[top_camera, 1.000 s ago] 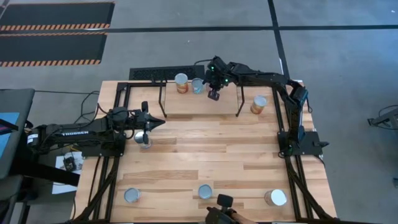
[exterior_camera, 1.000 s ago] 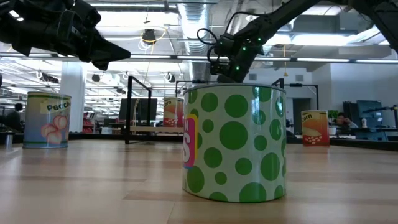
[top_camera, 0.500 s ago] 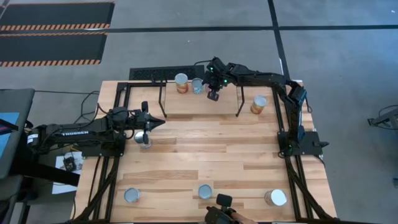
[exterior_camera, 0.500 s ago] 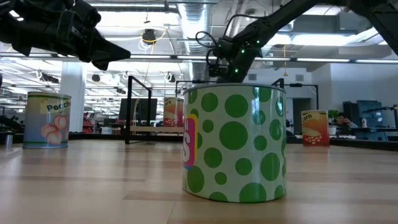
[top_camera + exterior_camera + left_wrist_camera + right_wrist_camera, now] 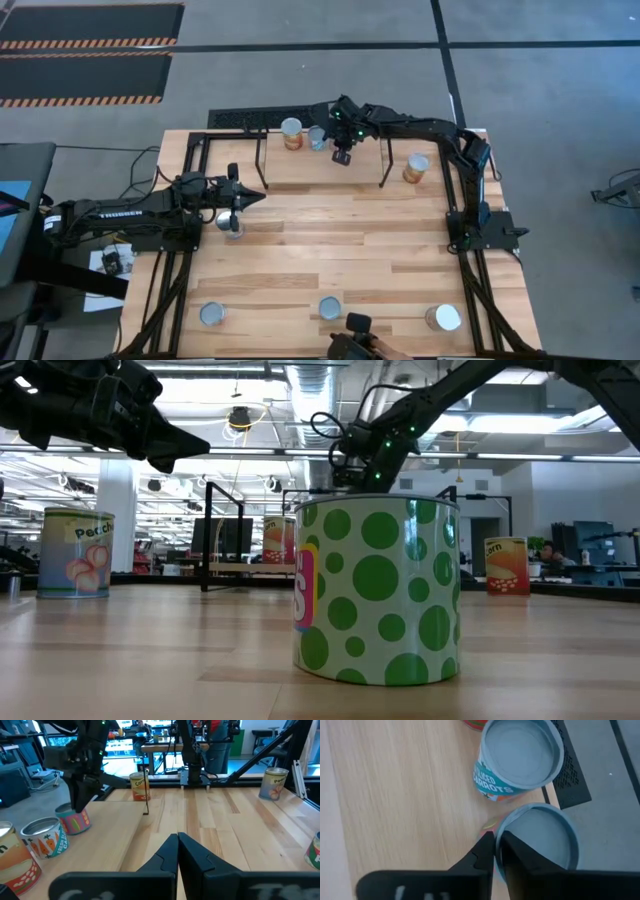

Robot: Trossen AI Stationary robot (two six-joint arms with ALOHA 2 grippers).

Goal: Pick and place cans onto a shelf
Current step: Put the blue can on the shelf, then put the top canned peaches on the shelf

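The shelf (image 5: pixel 300 168) stands at the table's far side. An orange can (image 5: pixel 291 132) and a carrots can (image 5: pixel 318 137) stand on its board, and a third can (image 5: pixel 540 840) shows beside them. My right gripper (image 5: pixel 495 847) is slightly open and points down at the near side of that third can (image 5: pixel 75 818). My left gripper (image 5: pixel 177 842) is shut and empty at the table's left, level above a can (image 5: pixel 232 226). My right gripper stands with one finger (image 5: pixel 512 852) in front of the third can's rim (image 5: pixel 506 822), coming from above. I cannot tell whether it touches the can. The can stands upright on the shelf board.
A corn can (image 5: pixel 416 167) stands right of the shelf. Three cans stand along the near edge (image 5: pixel 211 315), (image 5: pixel 330 307), (image 5: pixel 443 318); the middle one is the green-dotted can (image 5: pixel 375 590) close in the low view. A peach can (image 5: pixel 75 550) stands at the left.
My right gripper has shifted a little toward the table's left and far edge over the shelf, starting to open. The cans have kept their places.
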